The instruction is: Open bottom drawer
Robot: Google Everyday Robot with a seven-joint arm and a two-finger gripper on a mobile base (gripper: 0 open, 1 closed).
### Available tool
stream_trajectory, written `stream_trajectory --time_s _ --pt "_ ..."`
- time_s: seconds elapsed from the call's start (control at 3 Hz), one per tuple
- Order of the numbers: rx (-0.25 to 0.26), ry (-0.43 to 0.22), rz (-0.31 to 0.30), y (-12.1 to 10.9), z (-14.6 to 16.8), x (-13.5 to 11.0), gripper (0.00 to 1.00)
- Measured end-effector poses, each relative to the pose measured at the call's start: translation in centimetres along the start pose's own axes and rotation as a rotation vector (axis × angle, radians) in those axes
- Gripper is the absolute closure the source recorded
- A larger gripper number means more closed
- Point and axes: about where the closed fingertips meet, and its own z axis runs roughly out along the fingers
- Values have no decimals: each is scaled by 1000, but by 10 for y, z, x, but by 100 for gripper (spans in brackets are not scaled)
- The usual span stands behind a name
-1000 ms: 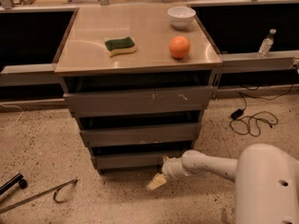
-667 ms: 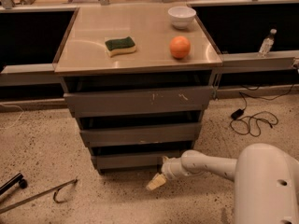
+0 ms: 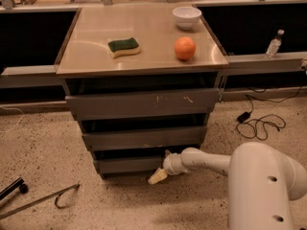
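The bottom drawer (image 3: 127,165) is the lowest, narrowest grey front of the cabinet, just above the floor, standing slightly out. Above it are the middle drawer (image 3: 144,139) and the top drawer (image 3: 144,104) with white scratches. My white arm reaches in from the lower right. My gripper (image 3: 158,175) is low by the floor, right at the bottom drawer's right end, its cream-coloured tip pointing down and left.
On the cabinet top (image 3: 91,47) lie a green sponge (image 3: 123,47), an orange (image 3: 184,48) and a white bowl (image 3: 187,17). Black cables (image 3: 259,123) lie on the floor at right, a metal rod (image 3: 38,201) at lower left. A water bottle (image 3: 274,43) stands on the right ledge.
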Motion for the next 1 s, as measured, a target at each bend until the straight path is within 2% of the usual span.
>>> stream_trajectory --time_s 0.33,1.0 --pt "22 3 -20 -14 14 -8 0" --pt "1 63 -30 -32 55 0 0"
